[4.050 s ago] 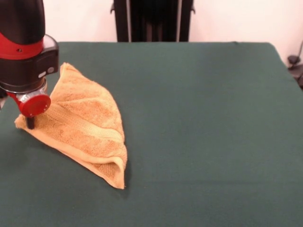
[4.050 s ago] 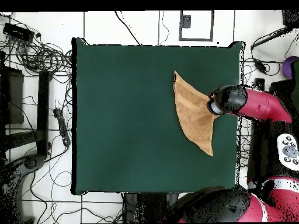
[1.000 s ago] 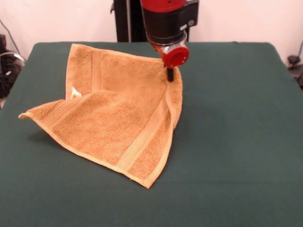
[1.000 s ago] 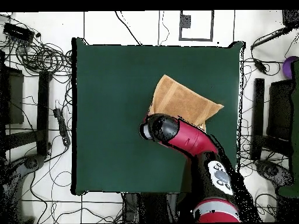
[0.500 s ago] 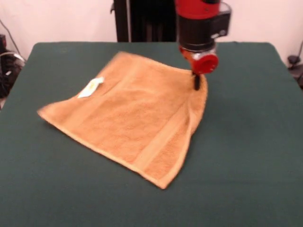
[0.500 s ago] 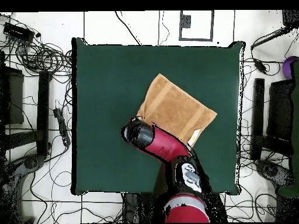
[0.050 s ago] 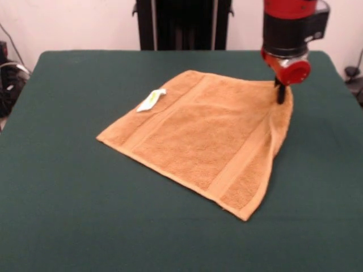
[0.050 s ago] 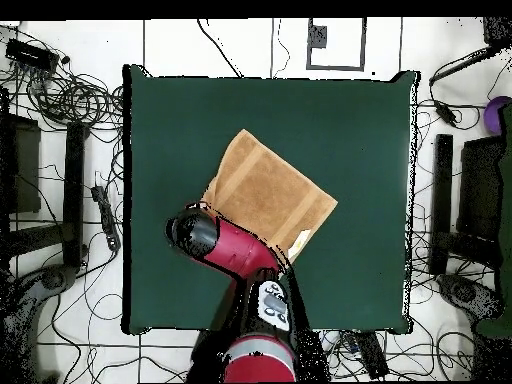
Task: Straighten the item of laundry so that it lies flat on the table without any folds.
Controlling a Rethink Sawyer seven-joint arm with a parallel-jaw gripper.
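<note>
Soft terry towel (image 7: pixel 207 136), light and limp, best taken by a corner or hem.
It lies spread near the middle of the green desk (image 7: pixel 85 215), golden-tan with woven bands and a white-yellow tag (image 7: pixel 151 100); one corner is lifted, pinched in the clamped hand (image 7: pixel 280 93), so that edge drapes.

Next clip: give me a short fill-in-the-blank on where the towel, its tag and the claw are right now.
1. The towel is spread on the dark ______ table.
2. The small white-yellow ______ lies on the towel near one edge.
3. In the front view, the claw is at the towel's ______ corner.
4. That corner is ______ off the table, while the towel's other parts lie flat.

Missing words: green; tag; right; lifted
</note>
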